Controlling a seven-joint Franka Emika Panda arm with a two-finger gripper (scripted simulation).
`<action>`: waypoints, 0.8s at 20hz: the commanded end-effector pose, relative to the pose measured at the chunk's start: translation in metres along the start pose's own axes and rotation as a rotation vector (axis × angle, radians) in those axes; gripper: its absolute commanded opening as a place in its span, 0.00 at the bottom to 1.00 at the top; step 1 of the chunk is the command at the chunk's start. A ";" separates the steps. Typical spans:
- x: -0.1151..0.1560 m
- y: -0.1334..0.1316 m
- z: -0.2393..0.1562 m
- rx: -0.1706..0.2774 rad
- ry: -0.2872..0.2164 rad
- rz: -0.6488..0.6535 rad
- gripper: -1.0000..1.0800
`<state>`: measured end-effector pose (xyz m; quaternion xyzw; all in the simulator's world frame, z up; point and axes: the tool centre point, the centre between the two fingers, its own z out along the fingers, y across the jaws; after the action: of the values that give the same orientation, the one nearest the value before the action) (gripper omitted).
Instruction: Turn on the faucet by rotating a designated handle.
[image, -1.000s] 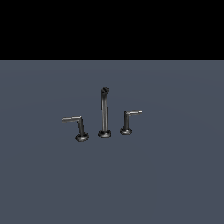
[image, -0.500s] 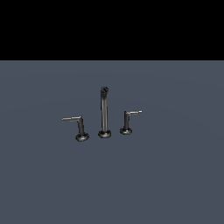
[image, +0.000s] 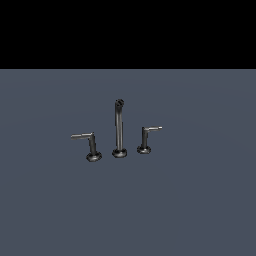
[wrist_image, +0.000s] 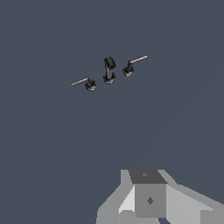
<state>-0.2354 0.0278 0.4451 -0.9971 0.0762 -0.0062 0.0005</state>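
The faucet (image: 119, 131) is being viewed mid-surface — the handle (image: 89, 144) standing untouched; the gripper (wrist_image: 148, 199) is being held well apart — opening indeterminable.

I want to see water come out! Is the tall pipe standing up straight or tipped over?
Standing up straight. The spout rises from its round base between the two handles. No water shows.

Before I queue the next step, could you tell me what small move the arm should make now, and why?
Probably lower the gripper toward the handle, the longer lever on the exterior view's left. In the wrist view the faucet looks small and distant, so nothing is within grasp.
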 end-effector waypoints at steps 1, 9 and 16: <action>0.002 -0.010 0.014 0.000 -0.001 0.048 0.00; 0.014 -0.044 0.061 -0.001 -0.003 0.214 0.00; 0.029 -0.073 0.103 0.000 -0.004 0.358 0.00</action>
<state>-0.1987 0.0895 0.3517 -0.9715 0.2369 -0.0040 0.0011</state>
